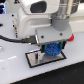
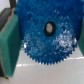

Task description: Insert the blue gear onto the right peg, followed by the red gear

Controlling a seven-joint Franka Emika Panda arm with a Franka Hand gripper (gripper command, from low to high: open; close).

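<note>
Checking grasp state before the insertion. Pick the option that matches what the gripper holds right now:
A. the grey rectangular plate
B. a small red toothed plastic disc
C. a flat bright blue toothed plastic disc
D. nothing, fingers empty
C: the wrist view shows the flat bright blue toothed plastic disc filling the space between the gripper fingers, which press on its two sides, above the grey rectangular plate.

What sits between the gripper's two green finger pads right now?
The flat bright blue toothed plastic gear fills the gap between the green pads of the gripper, centre hole visible; the wrist view shows it best.
</note>
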